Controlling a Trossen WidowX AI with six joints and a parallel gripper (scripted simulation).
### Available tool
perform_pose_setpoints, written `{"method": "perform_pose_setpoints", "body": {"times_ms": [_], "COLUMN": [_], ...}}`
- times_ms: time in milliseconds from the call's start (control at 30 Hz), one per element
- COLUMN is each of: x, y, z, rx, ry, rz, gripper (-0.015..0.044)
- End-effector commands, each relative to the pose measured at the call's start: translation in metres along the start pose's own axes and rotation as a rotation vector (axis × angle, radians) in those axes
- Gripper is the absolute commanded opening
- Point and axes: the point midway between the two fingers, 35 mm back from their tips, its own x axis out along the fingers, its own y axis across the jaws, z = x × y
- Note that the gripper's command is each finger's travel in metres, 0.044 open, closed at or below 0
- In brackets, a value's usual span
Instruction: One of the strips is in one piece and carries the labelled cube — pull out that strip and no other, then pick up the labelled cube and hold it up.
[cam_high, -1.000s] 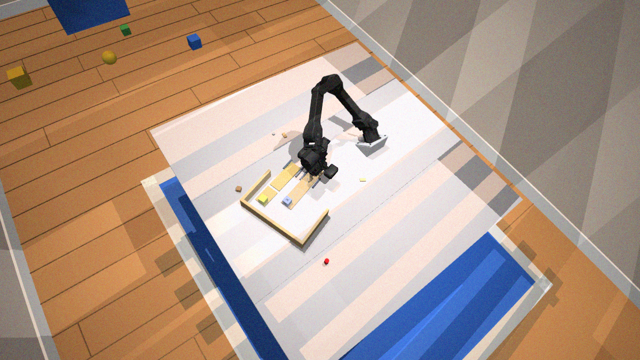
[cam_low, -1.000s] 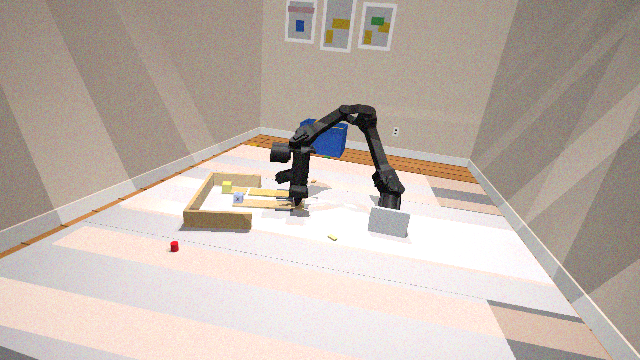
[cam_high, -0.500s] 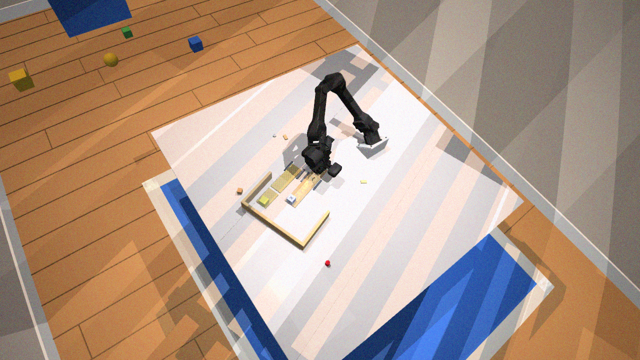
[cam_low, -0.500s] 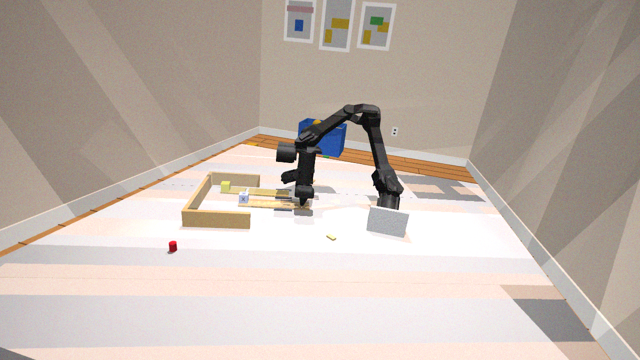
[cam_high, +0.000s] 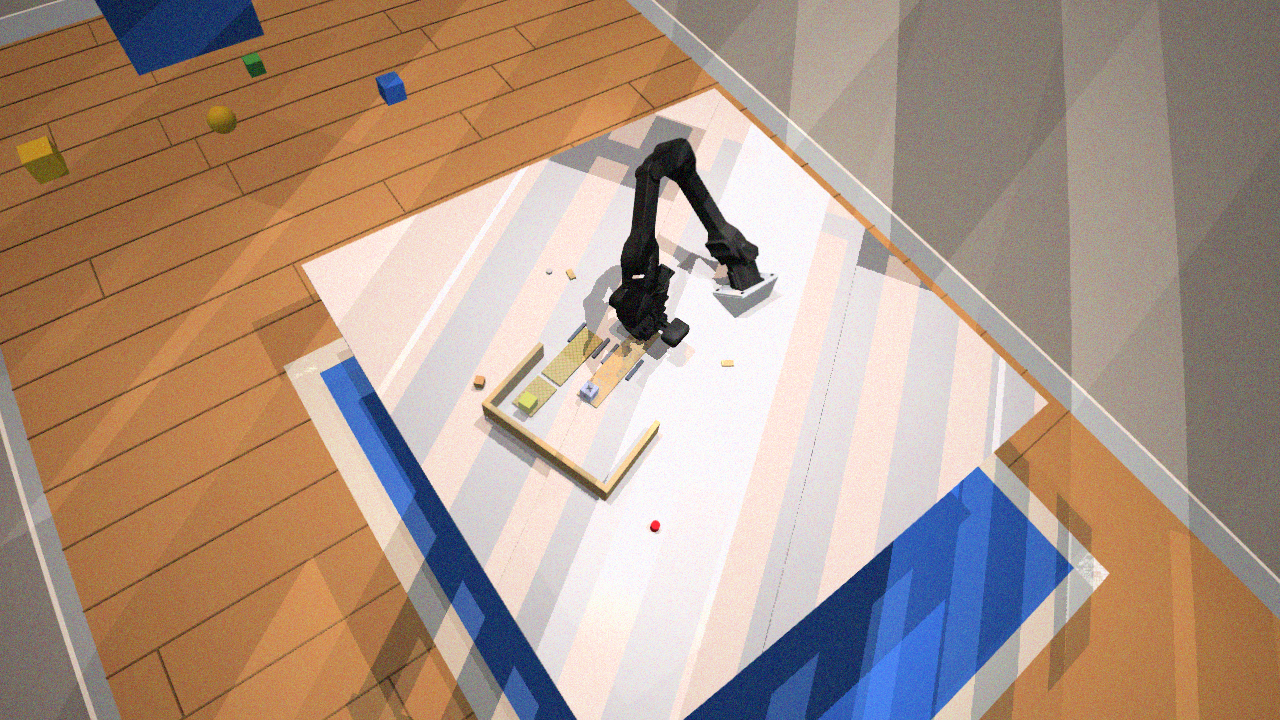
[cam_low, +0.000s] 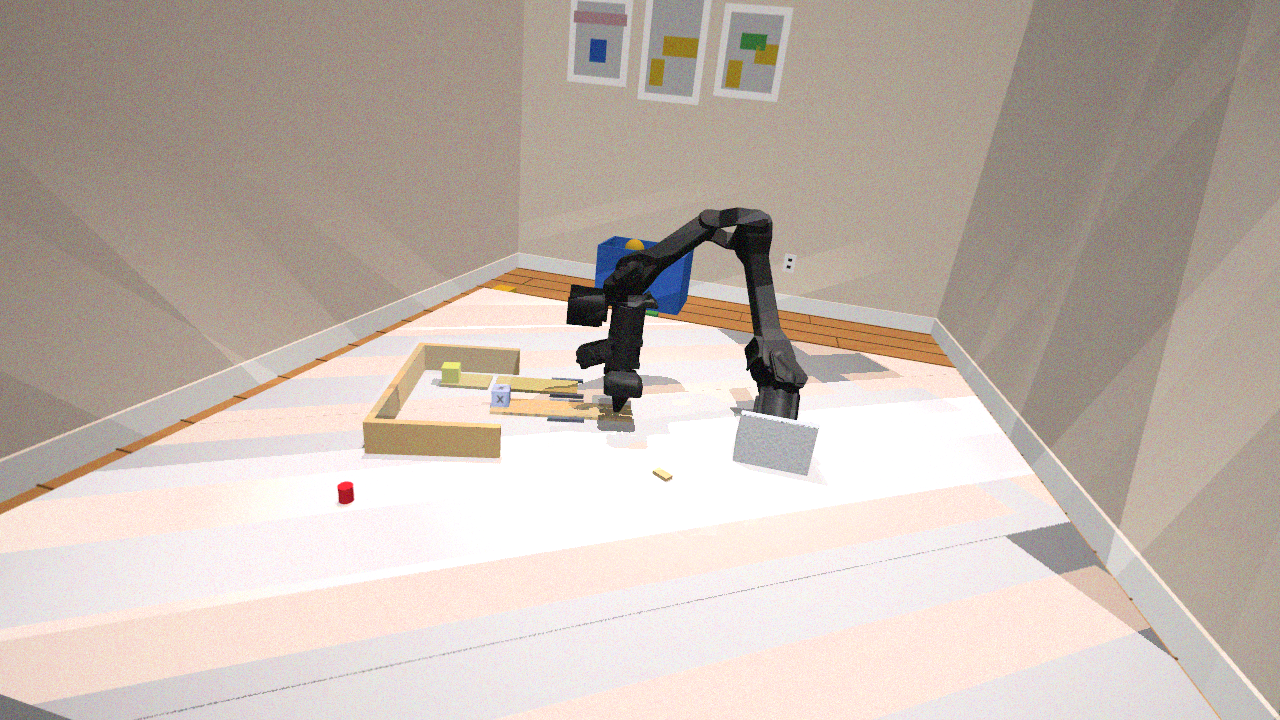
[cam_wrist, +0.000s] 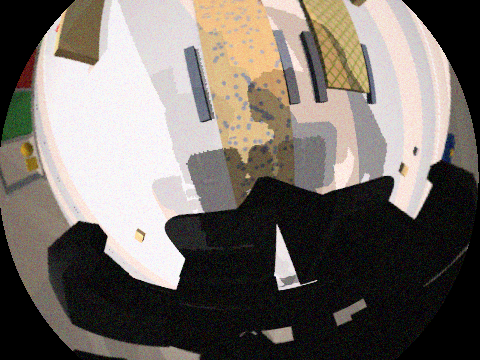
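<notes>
A tan strip with blue-grey spots (cam_high: 617, 367) (cam_low: 546, 408) (cam_wrist: 245, 50) lies in one piece between dark rails. The pale blue cube marked X (cam_high: 588, 390) (cam_low: 500, 395) sits on its far end. A cross-hatched strip beside it shows a gap between its near piece (cam_high: 572, 355) (cam_low: 537, 385) (cam_wrist: 340, 50) and its far piece (cam_high: 537, 395), which carries a yellow-green cube (cam_high: 528, 402) (cam_low: 451, 372). My gripper (cam_high: 642, 334) (cam_low: 618, 405) (cam_wrist: 263, 182) is shut with nothing between its fingers. It points down at the spotted strip's near end and seems to touch its top; the contact is hidden.
A low wooden wall (cam_high: 546, 450) (cam_low: 429, 438) surrounds the strips' far ends on three sides. Dark rails (cam_high: 634, 369) (cam_wrist: 198, 83) flank the strips. A red cylinder (cam_high: 655, 525) (cam_low: 345, 492), a tan chip (cam_high: 726, 362) (cam_low: 662, 474) and a small brown cube (cam_high: 479, 381) lie outside.
</notes>
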Motion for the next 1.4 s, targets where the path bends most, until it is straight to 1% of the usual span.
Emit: {"method": "perform_pose_setpoints", "body": {"times_ms": [0, 1367], "x": [0.005, 0.004], "y": [0.000, -0.001], "z": [-0.011, -0.074], "rx": [-0.012, -0.015], "ry": [0.021, 0.023], "rz": [-0.003, -0.003], "gripper": [0.0000, 0.0000]}}
